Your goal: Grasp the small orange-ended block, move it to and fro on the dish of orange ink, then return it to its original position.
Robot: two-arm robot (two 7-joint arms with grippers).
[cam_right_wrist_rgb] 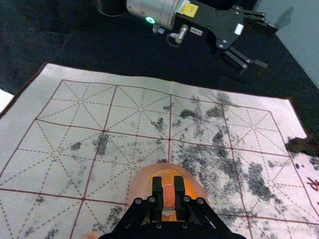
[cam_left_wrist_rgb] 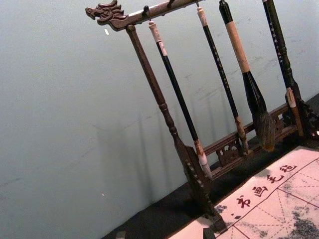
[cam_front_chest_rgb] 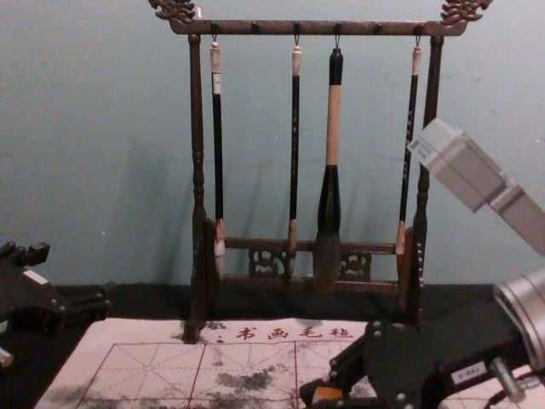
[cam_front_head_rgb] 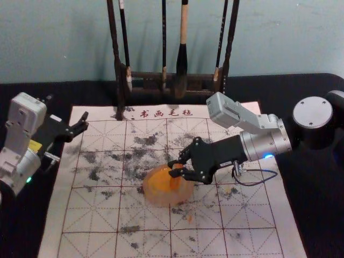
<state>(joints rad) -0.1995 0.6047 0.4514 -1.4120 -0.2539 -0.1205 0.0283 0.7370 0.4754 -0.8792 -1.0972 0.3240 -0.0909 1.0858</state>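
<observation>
Black right gripper (cam_front_head_rgb: 171, 168) clenches orange-ended block (cam_right_wrist_rgb: 169, 196) over round orange-ink dish (cam_front_head_rgb: 152, 195); hard drag may skid dish. Left gripper (cam_front_chest_rgb: 73, 278) idles left, spread.

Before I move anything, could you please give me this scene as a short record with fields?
held item: small block, between the right gripper's fingers
right gripper: shut on the block, at the dish
dish: round, holding orange ink; block's contact with ink unclear
left gripper: open, off to the left side
mat: gridded, dark-smudged, under the dish
rack: dark stand behind, four brushes hanging
</observation>
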